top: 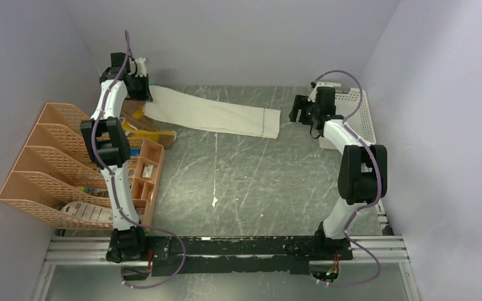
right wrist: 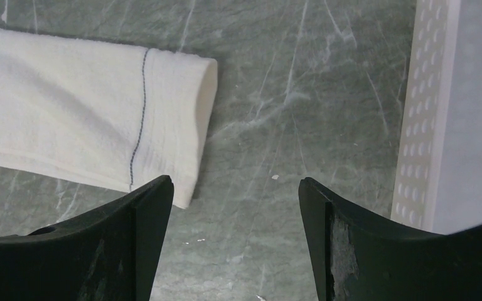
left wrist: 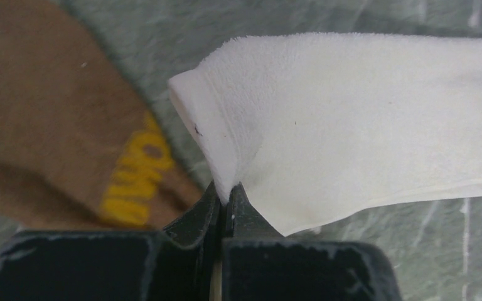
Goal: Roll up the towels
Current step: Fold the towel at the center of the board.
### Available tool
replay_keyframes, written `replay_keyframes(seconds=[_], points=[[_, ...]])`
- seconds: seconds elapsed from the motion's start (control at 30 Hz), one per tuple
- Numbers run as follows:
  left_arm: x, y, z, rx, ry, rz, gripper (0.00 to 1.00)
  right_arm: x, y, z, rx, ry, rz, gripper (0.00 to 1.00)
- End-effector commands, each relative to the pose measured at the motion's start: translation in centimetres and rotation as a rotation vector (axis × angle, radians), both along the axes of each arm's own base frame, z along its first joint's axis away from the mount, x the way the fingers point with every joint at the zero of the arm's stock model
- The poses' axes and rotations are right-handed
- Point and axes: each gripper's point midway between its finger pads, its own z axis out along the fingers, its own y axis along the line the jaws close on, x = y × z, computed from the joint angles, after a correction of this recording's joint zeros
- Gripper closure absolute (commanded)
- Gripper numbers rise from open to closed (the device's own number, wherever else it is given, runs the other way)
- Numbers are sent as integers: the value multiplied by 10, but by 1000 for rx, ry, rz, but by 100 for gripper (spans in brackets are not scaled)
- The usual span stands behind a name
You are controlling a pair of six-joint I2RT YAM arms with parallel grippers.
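- Cream towel [top: 213, 115] lies on the table [top: 251, 188] as a long, narrow folded strip at the far side. Its long axis runs left to right and slants slightly toward the near edge as it goes right.
- The towel's right end is square-cut and lies flat, with a thin dark stitched line across it just short of the edge.
- Left gripper [top: 143, 91] is at the towel's far-left end. In the left wrist view its jaws are closed, pinching a fold of the cream cloth [left wrist: 351, 125] at the fingertips [left wrist: 226, 194]. That corner is bunched and raised off the table.
- Right gripper [top: 299, 113] is just beside the towel's right end, on the side of the white basket [top: 361, 110]. In the right wrist view its fingers stand wide apart and hold nothing [right wrist: 235, 188]. The towel end [right wrist: 81, 138] is by the left finger and the basket wall [right wrist: 439, 125] is at the right.
- Brown towel [top: 137, 119] with yellow patches lies at the left, between the cream towel's left end and the orange rack [top: 50, 157]. The left arm partly hides it, so its long axis is unclear.
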Motion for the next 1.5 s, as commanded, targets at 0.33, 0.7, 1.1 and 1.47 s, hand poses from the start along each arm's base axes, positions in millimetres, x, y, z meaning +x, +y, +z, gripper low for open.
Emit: replay_keyframes(seconds=[0.33,0.7,1.1,1.47], points=[[-6,22,96,292,-112,122,93,4,33,-11,-50,54,89,26],[-9,-137,88,371,-159,-8,93,-7,34,-11,-48,42,46,25],[-25,-299,45,323,-243,-148,93,-21,25,4,-2,-3,-49,24],[-47,-415,10,31,-280,-373,93,-42,17,28,70,-70,-139,23]])
